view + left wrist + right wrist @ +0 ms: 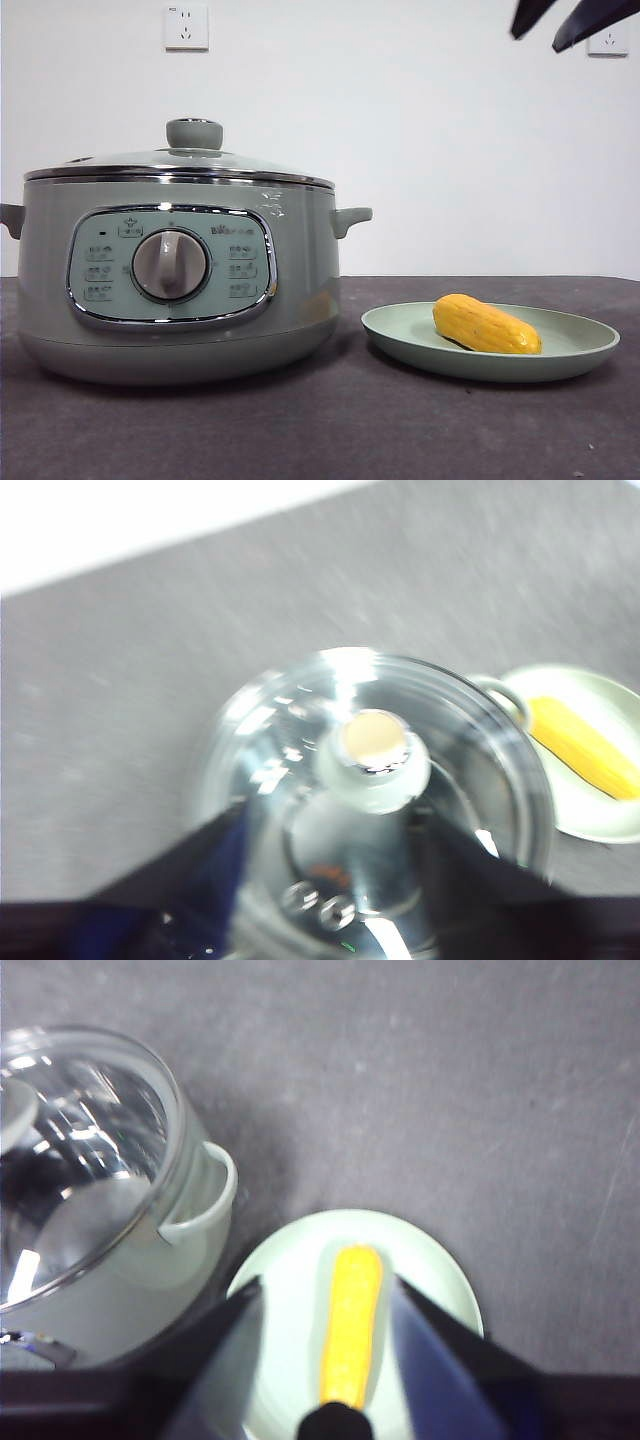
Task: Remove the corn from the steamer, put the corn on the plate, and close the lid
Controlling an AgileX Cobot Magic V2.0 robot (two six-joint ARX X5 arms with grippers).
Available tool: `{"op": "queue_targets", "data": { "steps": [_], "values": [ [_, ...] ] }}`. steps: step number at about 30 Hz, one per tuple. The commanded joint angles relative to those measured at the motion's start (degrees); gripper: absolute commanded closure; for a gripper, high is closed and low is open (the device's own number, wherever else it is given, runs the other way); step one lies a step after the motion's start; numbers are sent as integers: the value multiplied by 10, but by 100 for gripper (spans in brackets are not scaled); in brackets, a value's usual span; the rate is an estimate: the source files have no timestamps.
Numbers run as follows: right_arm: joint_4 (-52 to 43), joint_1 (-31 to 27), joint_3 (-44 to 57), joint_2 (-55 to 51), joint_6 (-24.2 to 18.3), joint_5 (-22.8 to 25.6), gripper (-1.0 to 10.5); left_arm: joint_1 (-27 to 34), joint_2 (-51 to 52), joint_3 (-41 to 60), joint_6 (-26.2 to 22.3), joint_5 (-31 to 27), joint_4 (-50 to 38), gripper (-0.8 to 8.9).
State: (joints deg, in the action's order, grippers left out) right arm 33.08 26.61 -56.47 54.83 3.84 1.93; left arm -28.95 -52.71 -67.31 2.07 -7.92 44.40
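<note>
Right wrist view: our right gripper [325,1295] hangs open and empty above the corn [352,1325], whose long axis runs 12-to-6 between the jaws on the plate [440,1270]. Left gripper [330,830], open, is up in the air clear of the lid [300,720] knob; the steamer [300,260] is closed.

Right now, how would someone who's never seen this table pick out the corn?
Find the big grey-green steamer with its lid on. Beside its handle sits a shallow mint plate. The corn lies on it, the only yellow thing here.
</note>
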Motion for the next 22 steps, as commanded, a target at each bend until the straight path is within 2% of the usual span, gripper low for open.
{"op": "queue_targets", "data": {
  "steps": [1, 4, 9, 13, 22],
  "values": [
    [-56, 1, 80, -63, 8, 2, 959, 0, 79, 86, -4, -31, -38, 822],
    [-139, 1, 189, -155, 17, 37, 959, 0, 196, 210, 10, -60, -97, 822],
    [-182, 0, 266, -211, 30, 52, 959, 0, 288, 302, 9, -71, -122, 822],
    [-163, 0, 267, -210, 57, 106, 942, 0, 290, 305, 9, -70, -80, 816],
    [-141, 0, 266, -211, 56, 104, 942, 0, 287, 305, 9, -71, -40, 816]
  ]
}}
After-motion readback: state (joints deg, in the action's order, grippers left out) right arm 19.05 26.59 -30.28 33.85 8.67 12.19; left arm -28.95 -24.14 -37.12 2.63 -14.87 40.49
